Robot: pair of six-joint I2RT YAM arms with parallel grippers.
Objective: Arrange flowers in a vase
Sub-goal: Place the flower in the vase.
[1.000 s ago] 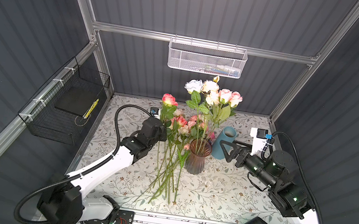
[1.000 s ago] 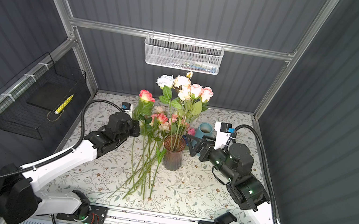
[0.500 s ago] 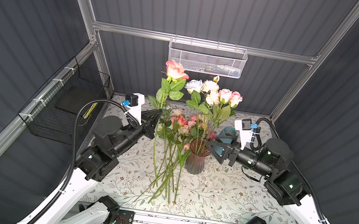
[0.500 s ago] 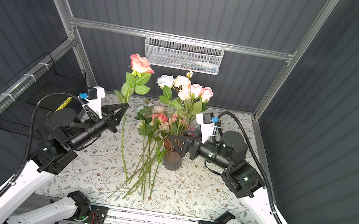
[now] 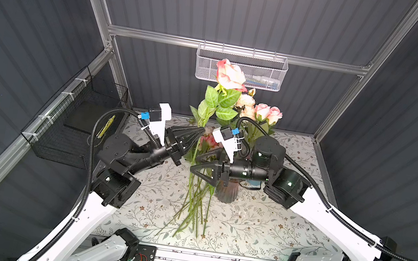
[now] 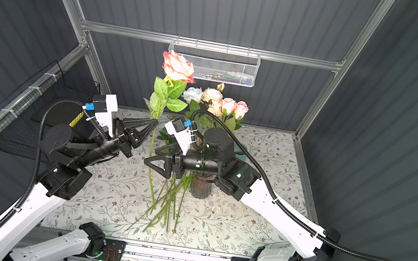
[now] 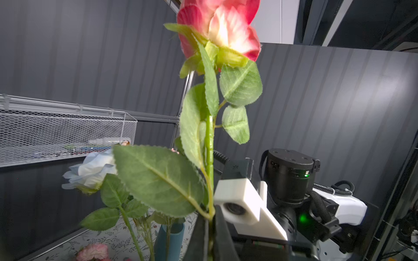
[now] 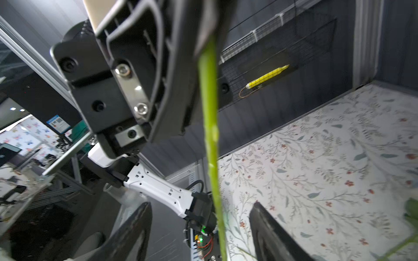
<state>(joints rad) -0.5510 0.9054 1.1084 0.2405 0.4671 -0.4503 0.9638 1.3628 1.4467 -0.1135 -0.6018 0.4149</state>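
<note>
A raised rose (image 5: 230, 75), vase (image 5: 226, 194) and loose stems (image 5: 194, 209) crowd the centre. Bare tablecloth (image 5: 286, 230) lies open lower left and right.

Rose (image 5: 230, 75) (upright) in left end effector (image 5: 201, 130)

Two black-and-white robot arms reach in from the near edge toward the middle, seen in both top views. The left arm rises from its base, bends at the elbow and points its wrist forward and toward the right arm. The left gripper (image 5: 201, 130) has its jaws pressed together on the stem of a pink rose (image 5: 230, 75), held upright. The right arm stretches level toward the left arm, wrist horizontal. The right gripper (image 5: 195, 164) sits lower on the same stem, jaws parted either side of it, with a gap to each finger (image 8: 269, 228) in the right wrist view.
</note>
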